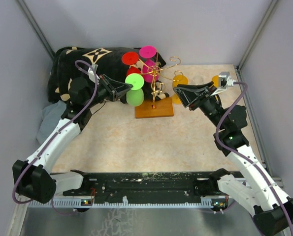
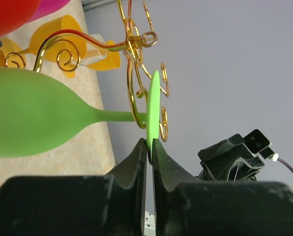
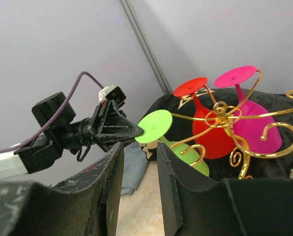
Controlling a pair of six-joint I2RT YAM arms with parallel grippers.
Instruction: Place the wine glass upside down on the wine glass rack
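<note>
Green wine glass [image 2: 38,115] hangs foot-up, bowl-down on the wine glass rack [image 1: 158,111]. Its stem is threaded through a gold wire curl, with the foot just outside it. Left gripper [image 2: 149,145]: jaws nearly shut, pinching the rim of the foot. Right gripper [image 3: 139,152]: jaws apart, empty, hovering near the rack's other side.

Risks:
- Can't tell if the stem is fully seated in the curl. If it's let go unseated, the glass may slide out and drop to the surface [image 1: 136,142].
- Backing off with the rim caught between the jaws would drag the glass off the arm, or tip the rack, which looks light.
- The glass sits tilted, so on release it may swing into the red glass [image 3: 210,132] beside it.
- The pink glass [image 3: 254,123] shares the tree, so a jolt could shake it too.
- The right arm moving inward could snag the wire arms.
</note>
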